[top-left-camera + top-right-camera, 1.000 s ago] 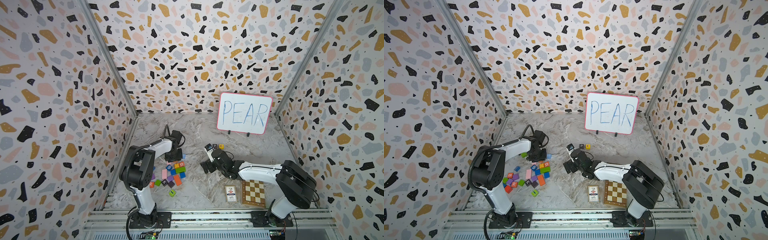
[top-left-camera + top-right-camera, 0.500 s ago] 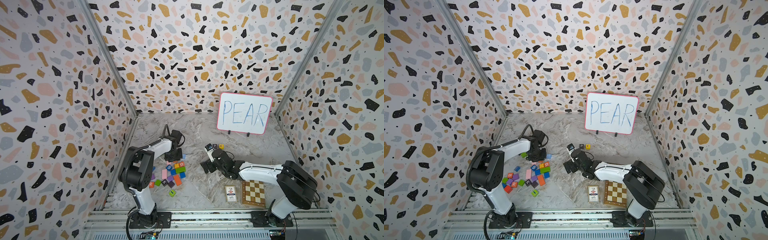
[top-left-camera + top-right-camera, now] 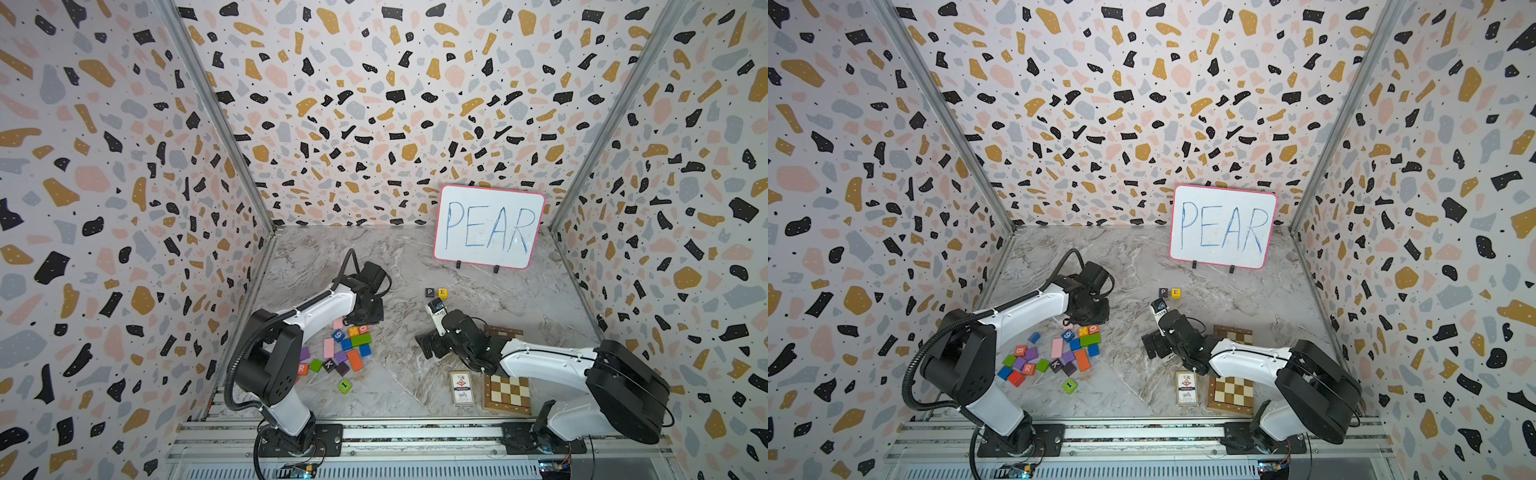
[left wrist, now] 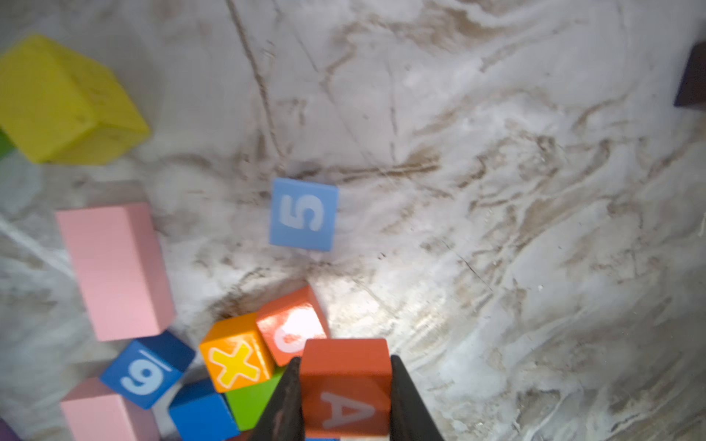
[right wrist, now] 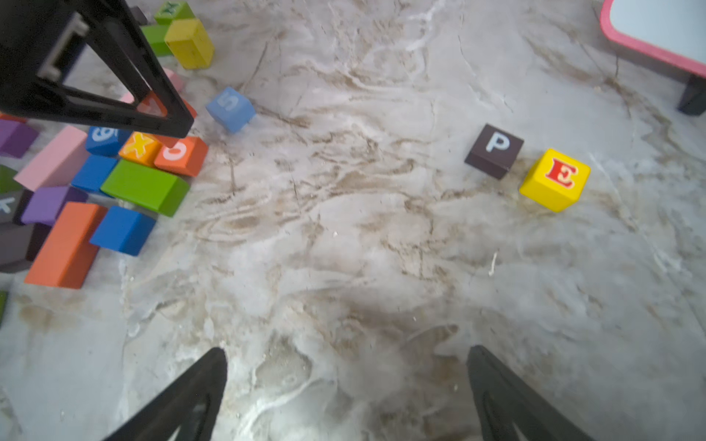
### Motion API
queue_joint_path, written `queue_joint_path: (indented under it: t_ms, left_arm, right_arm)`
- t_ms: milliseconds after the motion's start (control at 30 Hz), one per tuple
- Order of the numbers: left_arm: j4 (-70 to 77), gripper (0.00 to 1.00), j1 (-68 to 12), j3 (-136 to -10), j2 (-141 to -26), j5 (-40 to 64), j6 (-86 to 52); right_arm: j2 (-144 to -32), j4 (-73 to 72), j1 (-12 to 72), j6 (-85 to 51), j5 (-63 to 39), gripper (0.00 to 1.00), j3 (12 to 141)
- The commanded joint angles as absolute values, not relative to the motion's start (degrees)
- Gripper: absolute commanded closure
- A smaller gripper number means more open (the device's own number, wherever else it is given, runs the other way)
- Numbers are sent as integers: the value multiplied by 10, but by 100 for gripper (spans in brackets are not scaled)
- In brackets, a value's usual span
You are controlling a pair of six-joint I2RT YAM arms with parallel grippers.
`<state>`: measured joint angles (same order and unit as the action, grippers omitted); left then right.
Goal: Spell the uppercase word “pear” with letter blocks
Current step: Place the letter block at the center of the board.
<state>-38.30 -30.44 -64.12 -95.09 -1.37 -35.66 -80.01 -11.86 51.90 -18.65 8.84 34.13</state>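
My left gripper (image 4: 345, 361) is shut on the orange A block (image 4: 345, 385), held just above the far edge of the block pile. It is clear of the orange-red 0 cube (image 4: 292, 324). The black P block (image 5: 494, 150) and yellow E block (image 5: 556, 179) sit side by side on the marble floor, a little apart, below the whiteboard. In both top views they lie just beyond my right wrist, P (image 3: 430, 292) left of E (image 3: 443, 293). The orange-red R block (image 3: 1028, 368) lies in the pile near the left arm. My right gripper (image 5: 347, 352) is open over bare floor.
The whiteboard (image 3: 488, 226) reading PEAR stands at the back right. The pile (image 3: 349, 349) holds plain blocks plus cubes marked X, 9, K and I. A light blue 5 cube (image 4: 303, 214) lies apart. A card box (image 3: 462, 388) and chessboard (image 3: 507, 392) lie front right.
The left jaws have finished closing on the A block. Both arms have visibly shifted in the top views.
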Motion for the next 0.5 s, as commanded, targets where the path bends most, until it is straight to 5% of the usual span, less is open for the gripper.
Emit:
queue_joint_path:
  t_ms: [0,467]
  left_arm:
    - [-383,71,-336,-640,-957,-14,-397]
    - [-350,70,-395,-638,-1015,0,-451]
  right_arm:
    - [-762,-110,514,-204,102,0,322]
    - [-715,-107,496,-209,101,0,278]
